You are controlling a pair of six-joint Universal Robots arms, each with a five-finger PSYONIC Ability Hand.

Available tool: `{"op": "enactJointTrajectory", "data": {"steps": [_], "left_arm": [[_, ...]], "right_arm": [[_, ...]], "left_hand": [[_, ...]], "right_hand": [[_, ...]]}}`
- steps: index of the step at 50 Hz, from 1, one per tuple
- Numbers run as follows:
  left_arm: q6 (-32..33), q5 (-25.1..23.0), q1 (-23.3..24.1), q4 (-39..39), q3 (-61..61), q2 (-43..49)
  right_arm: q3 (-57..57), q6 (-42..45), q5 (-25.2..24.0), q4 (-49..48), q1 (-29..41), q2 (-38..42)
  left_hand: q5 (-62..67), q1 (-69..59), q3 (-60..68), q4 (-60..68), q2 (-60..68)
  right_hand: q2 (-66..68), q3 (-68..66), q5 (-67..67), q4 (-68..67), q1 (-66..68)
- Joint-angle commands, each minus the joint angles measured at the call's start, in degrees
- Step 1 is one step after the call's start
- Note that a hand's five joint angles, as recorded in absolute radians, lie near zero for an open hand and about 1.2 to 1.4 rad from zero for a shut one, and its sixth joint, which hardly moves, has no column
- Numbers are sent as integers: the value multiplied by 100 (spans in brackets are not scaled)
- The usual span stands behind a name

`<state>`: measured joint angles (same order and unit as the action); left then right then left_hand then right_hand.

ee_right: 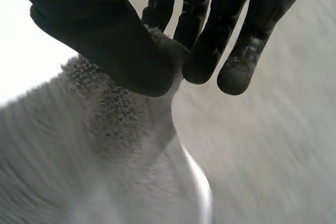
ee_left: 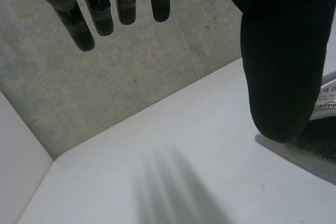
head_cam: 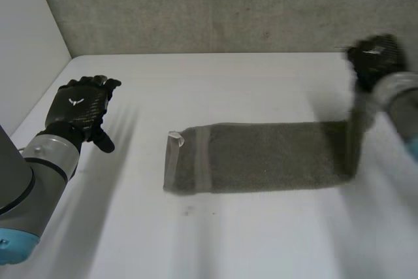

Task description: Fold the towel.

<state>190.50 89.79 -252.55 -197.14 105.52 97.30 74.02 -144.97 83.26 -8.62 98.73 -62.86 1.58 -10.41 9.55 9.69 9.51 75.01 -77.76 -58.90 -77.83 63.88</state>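
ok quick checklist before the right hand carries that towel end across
1. Grip: right hand pinches the towel end: ok.
2. Lift: held end is raised off the table: ok.
3. Both corners of the held end caught: cannot tell.
4. Rest of the towel lies spread out, up to the label end: ok.
5. Clearance: left hand is open, apart from the towel: ok.

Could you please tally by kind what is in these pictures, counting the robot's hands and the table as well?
grey towel: 1
black hands: 2 (left hand, right hand)
white table: 1
Total: 4
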Motion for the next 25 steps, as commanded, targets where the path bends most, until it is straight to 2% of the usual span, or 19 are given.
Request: {"op": "enactJointTrajectory", "data": {"steps": [1, 3, 11, 17, 20, 25], "left_arm": [[-4, 12, 4, 9, 4, -1], [-4, 12, 4, 9, 4, -1], [-4, 3, 4, 0, 4, 8], [5, -6, -5, 0, -75, 43], [5, -6, 4, -26, -163, 96], [5, 12, 30, -79, -382, 227]], "right_arm": [[-572, -101, 15, -254, 2124, 590], [-651, -101, -12, -455, 2771, 914], [-590, -154, -292, -474, 3705, 1741], [-414, -548, -802, -473, 3803, 1716], [-432, -760, -864, -482, 3794, 1601], [-826, -1585, -926, -535, 3794, 1486]], "left_hand": [[-158, 41, 45, 31, 49], [-158, 41, 45, 31, 49], [-158, 41, 45, 31, 49], [-158, 41, 45, 31, 49], [-158, 41, 45, 31, 49], [-158, 41, 45, 31, 49]], "right_hand": [[499, -224, -1110, -217, 1612], [499, -224, -1110, -217, 1612], [499, -224, -1110, -217, 1612], [499, -224, -1110, -217, 1612], [499, -224, -1110, -217, 1612], [499, -224, -1110, -217, 1612]]}}
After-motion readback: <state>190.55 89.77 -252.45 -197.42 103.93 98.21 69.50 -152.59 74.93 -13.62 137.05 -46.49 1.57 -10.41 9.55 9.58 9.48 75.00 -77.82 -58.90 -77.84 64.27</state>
